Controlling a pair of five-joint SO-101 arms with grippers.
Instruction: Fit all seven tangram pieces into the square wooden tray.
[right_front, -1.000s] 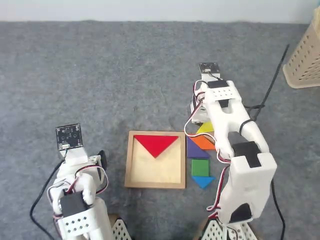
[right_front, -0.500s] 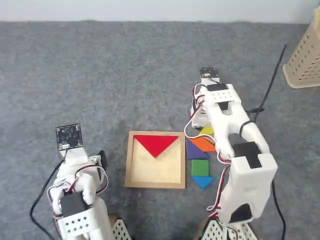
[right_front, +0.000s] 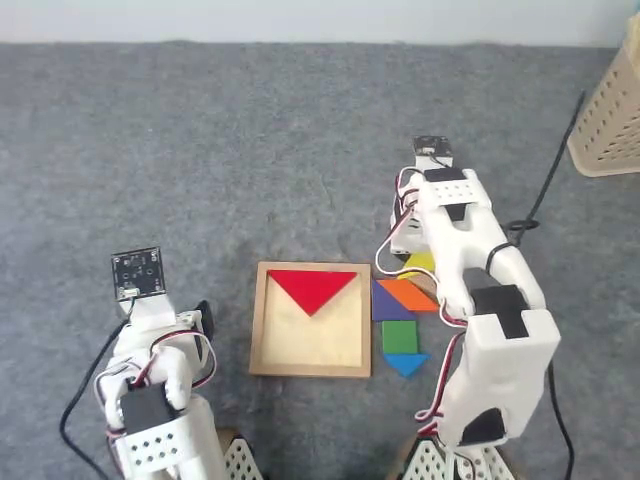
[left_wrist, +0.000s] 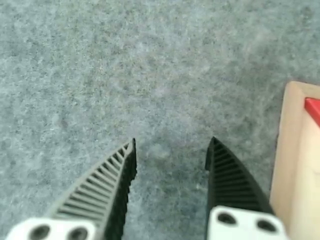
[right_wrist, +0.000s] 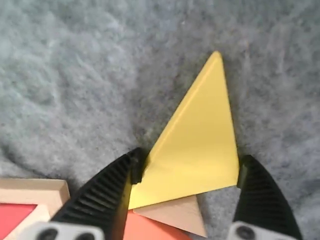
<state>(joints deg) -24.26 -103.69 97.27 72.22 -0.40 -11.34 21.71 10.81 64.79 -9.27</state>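
The square wooden tray (right_front: 266, 348) lies between the two arms, with a red triangle (right_front: 312, 288) in its far half. Right of it lie a yellow triangle (right_front: 419, 263), an orange piece (right_front: 405, 293), a purple piece (right_front: 384, 301), a green square (right_front: 400, 336) and a blue triangle (right_front: 405, 363). My right gripper (right_wrist: 190, 163) is open and low, its fingers straddling the yellow triangle (right_wrist: 197, 142), tips at two of its corners. A tan wooden triangle (right_wrist: 175, 212) pokes out from under the yellow one. My left gripper (left_wrist: 172, 142) hangs open over bare carpet beside the tray's edge (left_wrist: 292, 150).
Grey carpet covers the whole table. A woven basket (right_front: 610, 110) stands at the far right edge, and a black cable (right_front: 550, 165) runs past the right arm. The right arm's body overhangs the loose pieces.
The right arm has shifted a little to the right and toward the near side, uncovering more of the yellow and orange pieces. The left arm has not moved.
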